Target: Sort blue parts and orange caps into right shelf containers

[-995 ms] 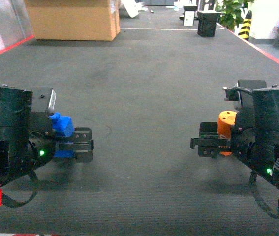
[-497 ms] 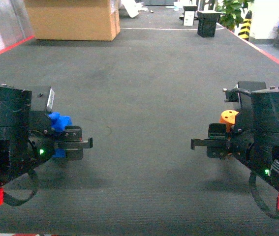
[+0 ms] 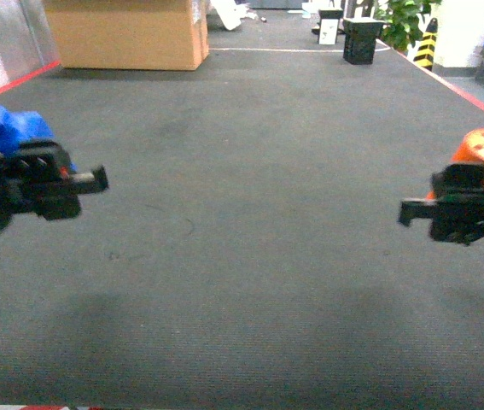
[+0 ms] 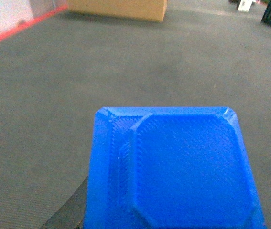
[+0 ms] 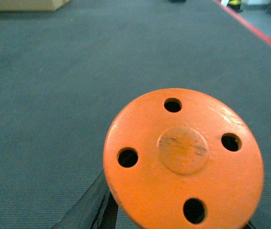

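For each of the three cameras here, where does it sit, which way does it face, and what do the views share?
Head: on the robot, facing forward over grey floor; left gripper and right gripper show.
Left wrist: behind the blue part, facing forward; a dark finger edge shows.
Right wrist: behind the orange cap, likewise.
Shared: cardboard box in head and left wrist.

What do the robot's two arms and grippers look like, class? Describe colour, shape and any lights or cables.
Both are matt black. The left gripper ends in flat, blocky fingers, with a green light and a black cable loop behind it. The right gripper has the same boxy black build; no light shows there.
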